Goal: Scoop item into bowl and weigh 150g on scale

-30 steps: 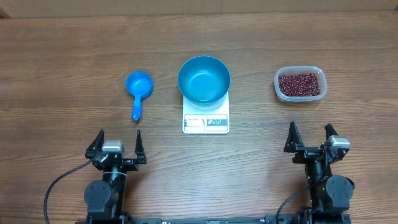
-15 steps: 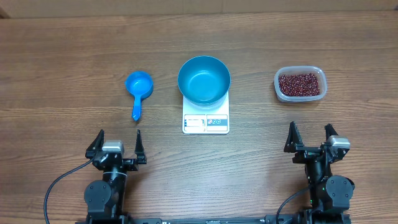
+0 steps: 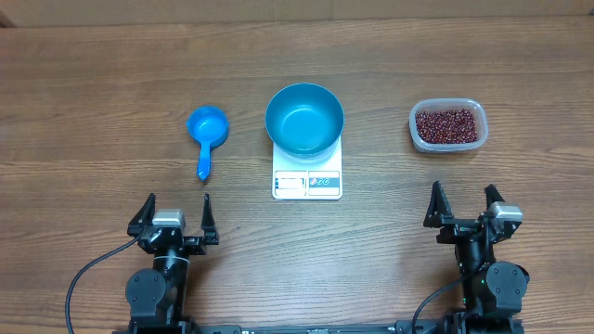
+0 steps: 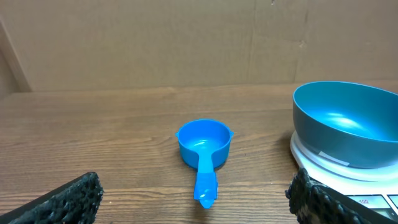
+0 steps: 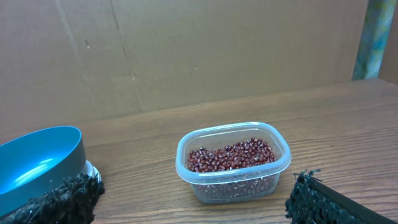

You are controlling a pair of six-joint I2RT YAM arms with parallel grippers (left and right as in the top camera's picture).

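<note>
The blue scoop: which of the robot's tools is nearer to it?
Left. The left tool sits close to the scoop, on its near side; the right tool is far off, beyond the scale, facing the bean tub.

The desk (image 3: 83, 83) is a wide surface with a brown wood-grain finish, the grain running left to right. Its far edge meets an upright cardboard panel (image 4: 155, 43), plain tan, which closes off the rear of the scene. The panel carries faint creases and one vertical seam. At the far right, beside the panel's end, a narrow greenish strip (image 5: 375, 37) stands upright; what it is cannot be determined. Lighting is even and diffuse, casting soft shadows.
</note>
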